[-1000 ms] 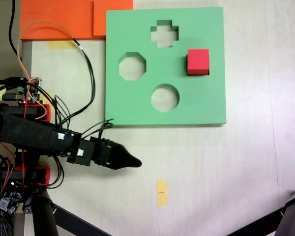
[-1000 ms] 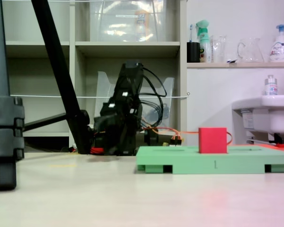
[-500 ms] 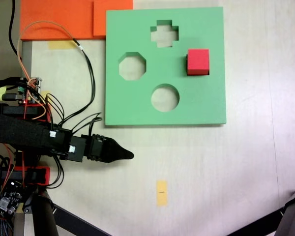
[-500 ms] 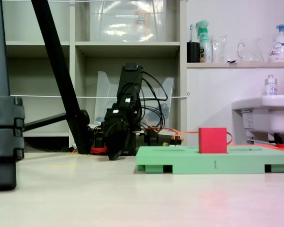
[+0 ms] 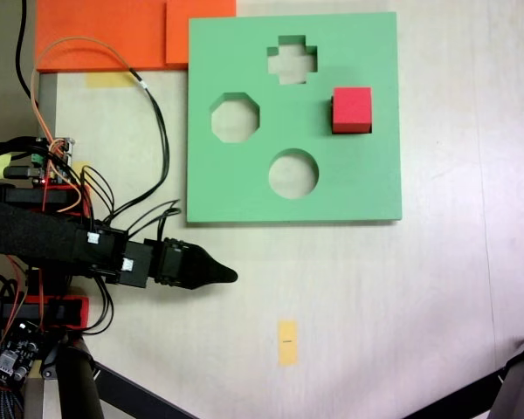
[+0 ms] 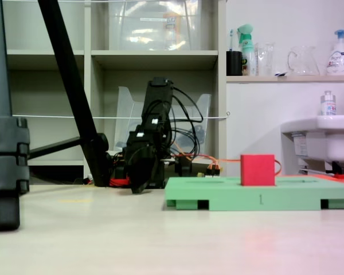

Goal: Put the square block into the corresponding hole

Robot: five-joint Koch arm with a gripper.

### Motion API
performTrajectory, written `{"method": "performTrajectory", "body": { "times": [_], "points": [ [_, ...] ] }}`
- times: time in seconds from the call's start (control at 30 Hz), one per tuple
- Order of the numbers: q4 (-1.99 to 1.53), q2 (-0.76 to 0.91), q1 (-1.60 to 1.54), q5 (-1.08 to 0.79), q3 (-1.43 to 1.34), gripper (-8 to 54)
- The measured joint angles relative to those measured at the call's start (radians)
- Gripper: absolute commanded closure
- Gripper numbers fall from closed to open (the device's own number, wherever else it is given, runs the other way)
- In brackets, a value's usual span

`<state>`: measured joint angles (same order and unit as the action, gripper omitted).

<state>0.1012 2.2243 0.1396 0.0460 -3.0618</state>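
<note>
Since a second ago the arm has drawn back toward its base: in the top-down fixed view the end effector (image 5: 230,276) sits further left and a little higher in the picture than it did, and over the last half second it has not shifted at all. The red square block (image 5: 352,109) and the green foam board (image 5: 244,188) lie exactly where they were.

The block stands in the square hole (image 5: 355,129), of which a dark sliver shows under its lower edge. In the low fixed view the block (image 6: 258,169) rises well proud of the board's top face (image 6: 218,197), so it may be only part-seated, or simply taller than the board is thick; I cannot tell which.

My judgement is that the placing step is done and the arm is parking. If anything is left, it would be a downward press on the block, which calls for swinging back over the board's right half.

The block lies well apart from the end effector, up and to the right of it in the top-down view, with bare bench (image 5: 349,279) and the round cut-out (image 5: 293,174) between them. The end effector tapers to a single dark tip and carries nothing; whether its jaws are parted or pressed together I cannot tell.
</note>
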Motion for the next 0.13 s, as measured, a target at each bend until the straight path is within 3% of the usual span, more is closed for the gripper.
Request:
{"method": "performTrajectory", "body": {
  "times": [0.13],
  "points": [
    [0.000,0.000,0.000,0.000,-0.002,10.5]
  ]
}}
